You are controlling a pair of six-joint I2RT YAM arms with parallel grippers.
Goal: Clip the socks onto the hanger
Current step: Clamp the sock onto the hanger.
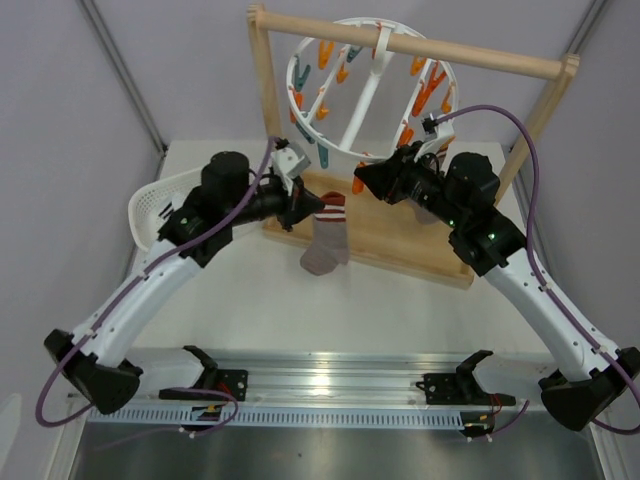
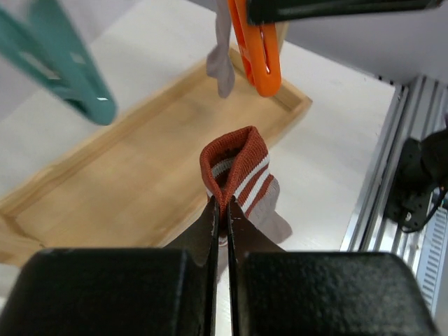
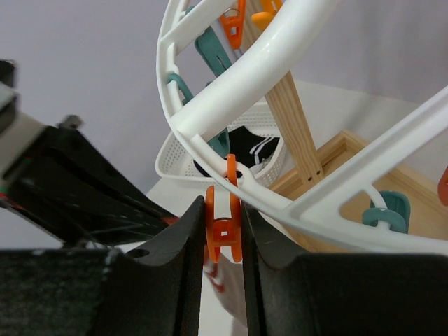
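Left pincer [image 2: 221, 204] clamps sock [image 2: 239, 170], right pincer [image 3: 222, 215] clamps orange clip [image 3: 224, 239]; basket [image 3: 180, 165] holds black sock [image 3: 253, 148].

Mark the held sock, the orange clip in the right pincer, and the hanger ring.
sock [image 2: 236, 164]: left wrist view, striped cuff.
orange clip [image 3: 224, 231]: right wrist view, clip body.
hanger ring [image 3: 329, 220]: right wrist view, lower rim.

Sock [image 2: 238, 168] partly behind left end effector [image 2: 221, 206].

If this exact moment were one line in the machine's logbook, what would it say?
left gripper shut on taupe fabric sock | right gripper shut on orange plastic clip of round white hanger | sock not yet clipped
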